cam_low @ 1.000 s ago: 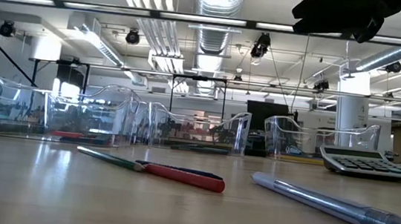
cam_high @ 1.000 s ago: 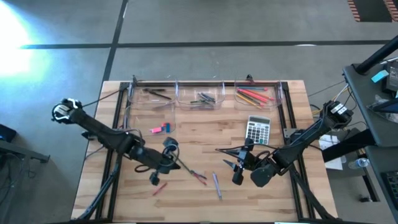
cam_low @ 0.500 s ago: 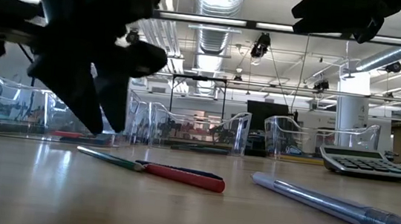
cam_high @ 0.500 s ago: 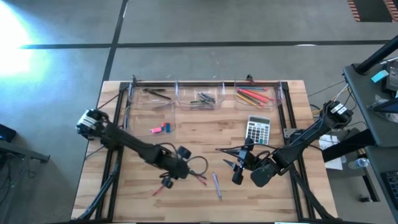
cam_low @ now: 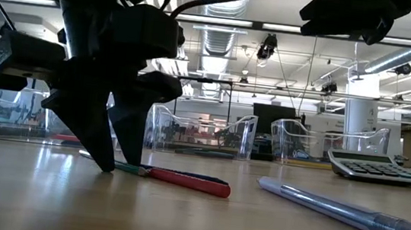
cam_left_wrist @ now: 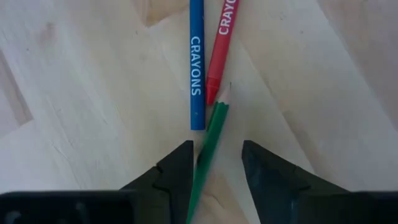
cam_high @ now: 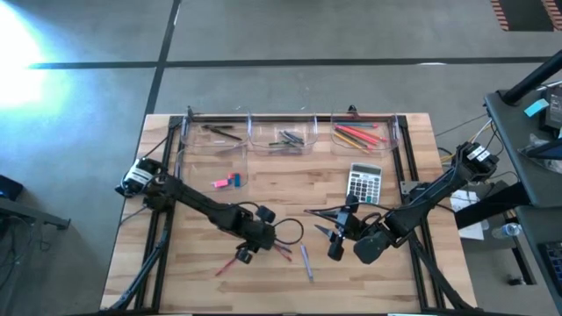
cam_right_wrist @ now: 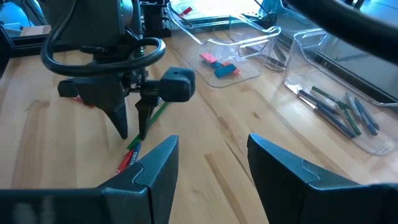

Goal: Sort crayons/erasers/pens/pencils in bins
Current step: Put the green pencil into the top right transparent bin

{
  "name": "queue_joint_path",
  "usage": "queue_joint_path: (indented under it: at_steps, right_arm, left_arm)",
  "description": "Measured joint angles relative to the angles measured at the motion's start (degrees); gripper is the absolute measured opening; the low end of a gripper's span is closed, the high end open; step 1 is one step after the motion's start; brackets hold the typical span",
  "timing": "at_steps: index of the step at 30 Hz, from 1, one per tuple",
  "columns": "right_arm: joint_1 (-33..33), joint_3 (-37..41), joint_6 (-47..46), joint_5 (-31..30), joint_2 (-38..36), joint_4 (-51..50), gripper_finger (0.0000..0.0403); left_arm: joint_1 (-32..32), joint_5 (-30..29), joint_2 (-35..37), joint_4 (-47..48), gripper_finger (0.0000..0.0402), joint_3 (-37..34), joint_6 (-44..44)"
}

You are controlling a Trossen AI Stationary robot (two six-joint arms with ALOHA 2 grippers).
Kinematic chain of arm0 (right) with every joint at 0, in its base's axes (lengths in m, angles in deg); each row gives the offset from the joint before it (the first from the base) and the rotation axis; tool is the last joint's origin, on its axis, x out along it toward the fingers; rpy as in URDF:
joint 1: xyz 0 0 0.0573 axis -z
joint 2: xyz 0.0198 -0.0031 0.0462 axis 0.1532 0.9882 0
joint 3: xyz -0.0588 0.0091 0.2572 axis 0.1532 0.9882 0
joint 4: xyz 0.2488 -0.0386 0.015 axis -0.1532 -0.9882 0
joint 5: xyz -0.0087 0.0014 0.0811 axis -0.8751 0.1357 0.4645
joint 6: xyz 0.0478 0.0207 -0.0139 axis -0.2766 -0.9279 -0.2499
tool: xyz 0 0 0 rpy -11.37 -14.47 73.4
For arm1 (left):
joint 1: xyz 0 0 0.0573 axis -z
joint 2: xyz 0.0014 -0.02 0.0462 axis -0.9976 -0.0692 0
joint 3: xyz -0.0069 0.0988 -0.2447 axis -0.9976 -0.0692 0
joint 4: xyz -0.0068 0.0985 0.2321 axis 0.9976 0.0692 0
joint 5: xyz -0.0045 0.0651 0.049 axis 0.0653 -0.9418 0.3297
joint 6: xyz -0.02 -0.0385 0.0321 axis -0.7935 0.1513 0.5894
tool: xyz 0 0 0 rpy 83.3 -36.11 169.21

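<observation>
Since a second ago, the left arm is seen lowering over the desk's lower centre, and its left pincer (cam_low: 120, 163) is now standing tips-down on the wooden desk (cam_high: 290, 189). Its jaws are parting narrowly, straddling a thin green pencil (cam_left_wrist: 208, 146) without closing on it. A blue crayon (cam_left_wrist: 196, 62) and a red crayon (cam_left_wrist: 221, 50) are lying just beside the pencil's tip, the red one touching it.

The right pincer (cam_right_wrist: 208, 165) is hovering at 4 o'clock, jaws standing moderately wide and holding nothing.

Progress, judged from the layout: sorting is partly done. Clear plastic bins (cam_high: 290, 132) are lining the 12 o'clock edge; one is holding orange and red pencils (cam_high: 356, 135), the middle one greyish pens (cam_high: 288, 138), another dark sticks (cam_high: 219, 131). Pink and blue erasers (cam_high: 226, 182) are sitting in a fourth bin at 10 o'clock.

Remaining work: the green pencil and both crayons under the left pincer, a pale translucent pen (cam_high: 305, 261) at 6 o'clock and a red stick (cam_high: 226, 265) at 7 o'clock are lying loose. A grey calculator (cam_high: 363, 183) is resting at 2 o'clock.
</observation>
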Motion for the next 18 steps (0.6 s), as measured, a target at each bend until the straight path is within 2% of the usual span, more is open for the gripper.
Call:
queue_joint_path:
  at_steps: [3,6,13,18]
  right_arm:
    - [0.0,0.0,0.0,0.0,0.0,0.0,0.018]
    - [0.0,0.0,0.0,0.0,0.0,0.0,0.018]
    - [0.0,0.0,-0.1,0.0,0.0,0.0,0.018]
    - [0.0,0.0,-0.1,0.0,0.0,0.0,0.018]
  left_arm:
    - [0.0,0.0,-2.1,0.2,0.0126,0.1,0.0]
    - [0.0,0.1,-3.9,0.2,0.0107,0.2,0.0]
    - [0.2,0.9,-5.5,0.0,0.0013,0.3,0.0]
    - [0.2,1.1,-4.5,-0.1,0.0007,0.2,-0.3]
